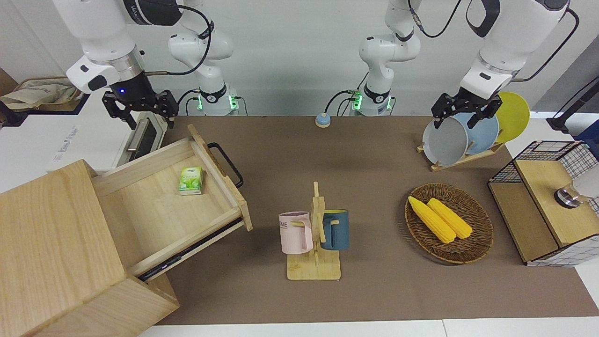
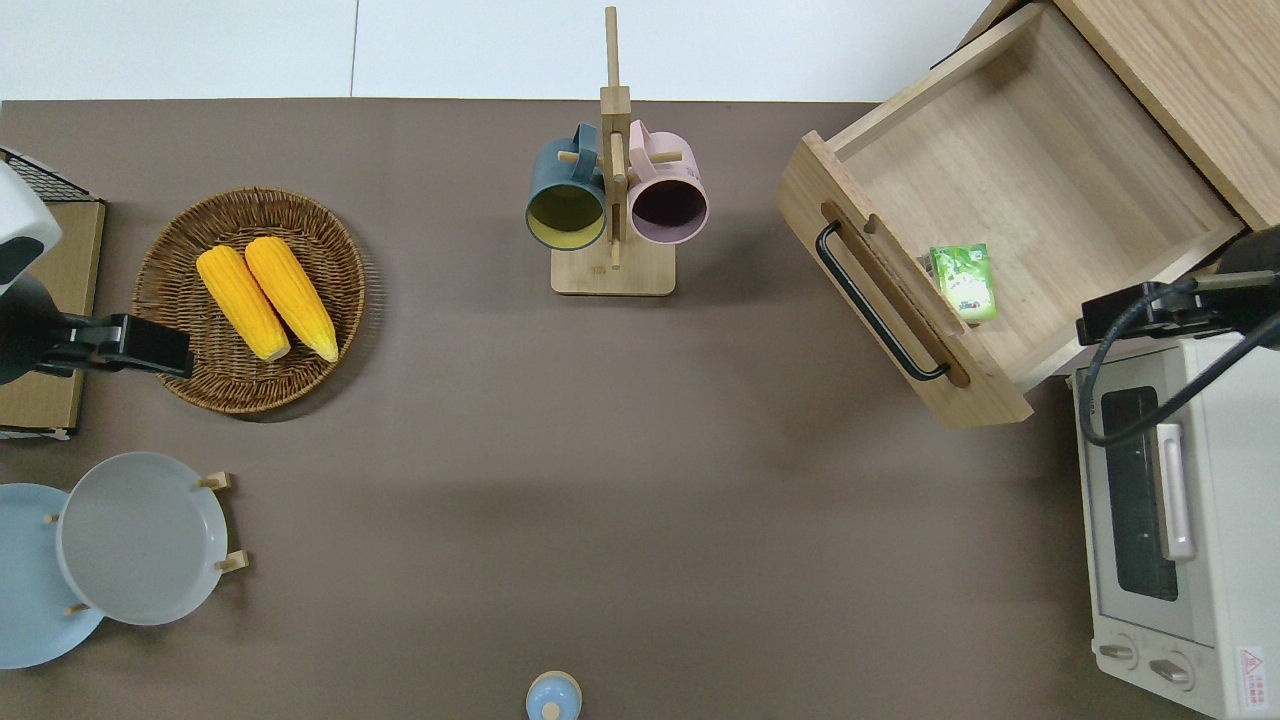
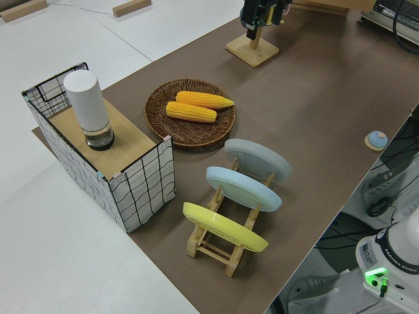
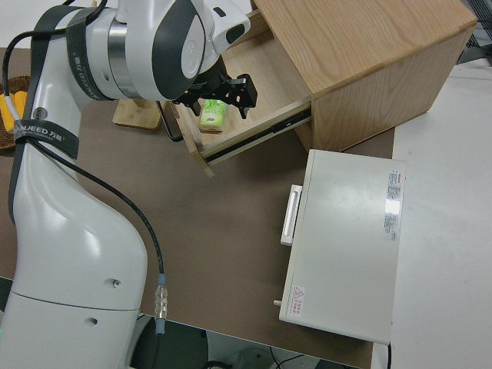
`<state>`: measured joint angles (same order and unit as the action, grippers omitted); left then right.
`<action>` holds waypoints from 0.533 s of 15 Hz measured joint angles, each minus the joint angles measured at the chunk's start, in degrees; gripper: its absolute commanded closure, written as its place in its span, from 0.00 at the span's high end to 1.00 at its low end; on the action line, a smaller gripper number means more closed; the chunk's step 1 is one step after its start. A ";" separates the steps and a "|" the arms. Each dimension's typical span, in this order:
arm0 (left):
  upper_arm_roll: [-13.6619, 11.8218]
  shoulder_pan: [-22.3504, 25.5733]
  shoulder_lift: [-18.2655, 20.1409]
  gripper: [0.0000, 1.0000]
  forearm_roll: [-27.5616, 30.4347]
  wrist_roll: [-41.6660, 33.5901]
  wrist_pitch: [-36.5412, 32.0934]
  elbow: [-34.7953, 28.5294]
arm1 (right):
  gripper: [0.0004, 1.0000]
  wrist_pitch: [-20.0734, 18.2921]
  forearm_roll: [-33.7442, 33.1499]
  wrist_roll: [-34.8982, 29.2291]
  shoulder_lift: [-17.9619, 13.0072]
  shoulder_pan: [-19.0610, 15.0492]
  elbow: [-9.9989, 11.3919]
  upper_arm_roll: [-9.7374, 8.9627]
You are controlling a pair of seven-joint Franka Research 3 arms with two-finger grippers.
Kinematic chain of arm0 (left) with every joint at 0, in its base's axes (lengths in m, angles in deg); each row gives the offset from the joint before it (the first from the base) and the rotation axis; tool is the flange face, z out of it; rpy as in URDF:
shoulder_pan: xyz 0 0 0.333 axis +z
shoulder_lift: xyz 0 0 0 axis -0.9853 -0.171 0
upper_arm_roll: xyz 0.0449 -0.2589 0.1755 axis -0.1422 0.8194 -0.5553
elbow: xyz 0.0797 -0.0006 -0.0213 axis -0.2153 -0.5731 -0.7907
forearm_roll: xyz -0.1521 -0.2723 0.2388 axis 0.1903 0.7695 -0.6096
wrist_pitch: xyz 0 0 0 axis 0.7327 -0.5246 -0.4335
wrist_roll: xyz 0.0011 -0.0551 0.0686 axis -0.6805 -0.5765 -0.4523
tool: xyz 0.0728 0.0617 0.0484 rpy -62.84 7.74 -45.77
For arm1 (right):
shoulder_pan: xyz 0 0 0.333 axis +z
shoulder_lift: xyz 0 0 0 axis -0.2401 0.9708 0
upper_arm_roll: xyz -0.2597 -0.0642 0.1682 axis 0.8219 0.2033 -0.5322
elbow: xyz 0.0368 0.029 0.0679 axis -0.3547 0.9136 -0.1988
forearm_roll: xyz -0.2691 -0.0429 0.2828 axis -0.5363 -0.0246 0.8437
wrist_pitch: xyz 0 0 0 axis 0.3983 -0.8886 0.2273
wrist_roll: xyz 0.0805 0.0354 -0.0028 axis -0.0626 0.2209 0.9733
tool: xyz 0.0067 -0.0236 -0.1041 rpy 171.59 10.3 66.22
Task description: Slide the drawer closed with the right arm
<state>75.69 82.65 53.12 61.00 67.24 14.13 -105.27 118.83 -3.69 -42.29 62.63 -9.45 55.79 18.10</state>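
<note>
The drawer [image 1: 159, 206] of the large pale-wood box [image 1: 51, 243] stands pulled far out, its black loop handle [image 1: 227, 164] on the front panel. It also shows in the overhead view [image 2: 1040, 160] and the right side view [image 4: 254, 84]. A small green packet [image 1: 190, 180] lies inside, close to the front panel. My right gripper [image 1: 150, 117] is open and empty, up in the air. In the overhead view the right gripper [image 2: 1110, 322] is over the drawer's side wall nearest the robots, beside the toaster oven. My left arm is parked, its gripper [image 1: 461, 114] open.
A white toaster oven [image 2: 1170, 520] sits nearer the robots than the drawer. A mug rack [image 1: 316, 234] with a pink and a blue mug stands mid-table. A basket with corn [image 1: 449, 222], a plate rack [image 1: 468, 135] and a wire-framed shelf box [image 1: 543, 201] are toward the left arm's end.
</note>
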 measured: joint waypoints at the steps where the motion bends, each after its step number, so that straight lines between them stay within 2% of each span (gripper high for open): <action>1: 0.00 0.00 0.00 0.99 0.00 0.00 0.00 0.00 | 0.99 0.00 0.00 -0.16 -0.07 0.00 -0.37 0.01; 8: 0.00 0.00 0.00 0.99 0.00 0.00 0.00 0.00 | 0.97 0.00 -0.53 -0.16 -0.07 0.49 -0.37 -0.86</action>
<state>75.69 82.65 53.12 61.00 67.24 14.13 -105.27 118.82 -4.22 -42.45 62.56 -8.96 55.42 17.24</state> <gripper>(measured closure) 0.004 0.013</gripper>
